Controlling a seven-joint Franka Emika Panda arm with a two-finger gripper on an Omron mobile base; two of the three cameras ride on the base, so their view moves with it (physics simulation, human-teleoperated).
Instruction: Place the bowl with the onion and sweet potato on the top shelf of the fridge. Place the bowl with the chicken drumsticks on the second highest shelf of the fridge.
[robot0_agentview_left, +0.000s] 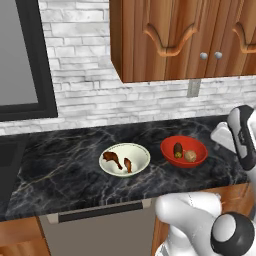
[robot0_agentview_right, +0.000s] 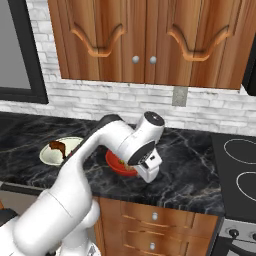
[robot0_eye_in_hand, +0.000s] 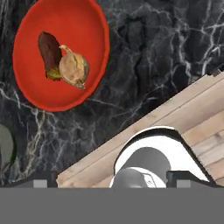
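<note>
I'd take the rigid, shallow red bowl (robot0_eye_in_hand: 61, 54) by its thin rim; inside it, the loose round tan onion (robot0_eye_in_hand: 73, 69) may roll. My hand is open.

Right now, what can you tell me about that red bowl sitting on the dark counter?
The round, glossy red bowl is shallow and smooth, perhaps plastic or glazed ceramic. It sits upright on the black marble-patterned counter, to the right of the cream bowl and apart from it. Inside lie a small tan onion and a dark brown oblong sweet potato with a yellowish end, touching each other. In the right base view the white robot arm partly hides the bowl. Nothing grips it.
</note>
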